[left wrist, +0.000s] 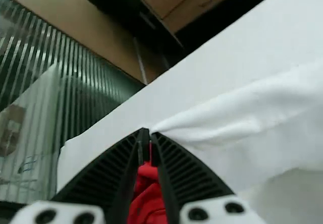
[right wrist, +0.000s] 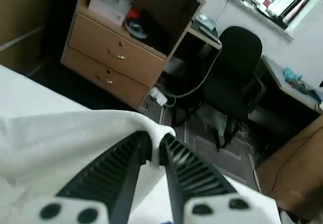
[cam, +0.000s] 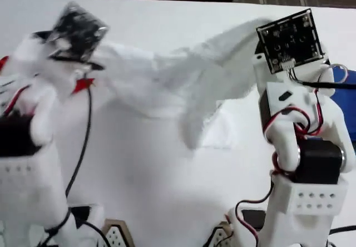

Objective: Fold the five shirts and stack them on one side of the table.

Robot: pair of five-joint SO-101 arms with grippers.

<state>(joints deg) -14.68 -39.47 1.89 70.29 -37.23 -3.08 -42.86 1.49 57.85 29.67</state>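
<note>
The shirt [cam: 167, 83] hangs stretched over the counter [cam: 139, 197]. The left end effector [left wrist: 145, 134] is clamped on one edge, and the right end effector [right wrist: 154, 142] on the opposite edge. For a clean fold, hold both grips level and taut, and lay the drooping middle onto the counter first, without wrinkles.

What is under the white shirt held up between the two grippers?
Bare white table shows below the shirt where it hangs; whatever lies directly beneath the cloth is covered.
</note>
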